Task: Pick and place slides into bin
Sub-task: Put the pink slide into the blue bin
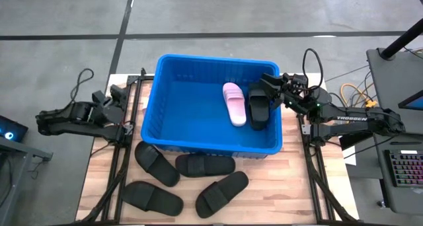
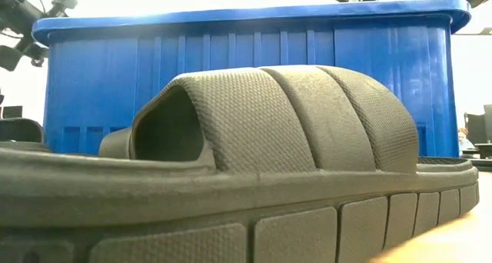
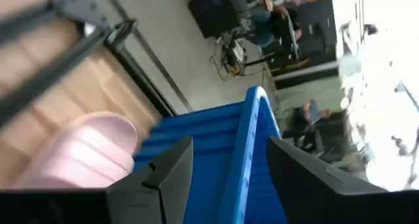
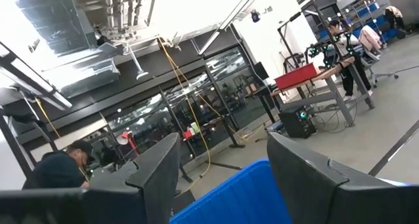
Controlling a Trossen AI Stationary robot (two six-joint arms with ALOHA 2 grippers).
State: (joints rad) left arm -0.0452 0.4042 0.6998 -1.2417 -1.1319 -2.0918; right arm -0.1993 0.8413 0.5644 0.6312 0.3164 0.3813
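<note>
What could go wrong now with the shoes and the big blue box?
The right tool hangs open right at the rim of the bin, so it might bump the bin when it moves. Four black slides lie close together on the table. Grabbing one could shove a neighbour, maybe off the front edge.

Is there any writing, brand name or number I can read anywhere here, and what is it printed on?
"TROSSEN": white letters along the right arm, read in the high view.
The keyboard at the right edge has markings on its keys, too small to read.
The bin, the pink slide and the black slides show no readable text.
</note>
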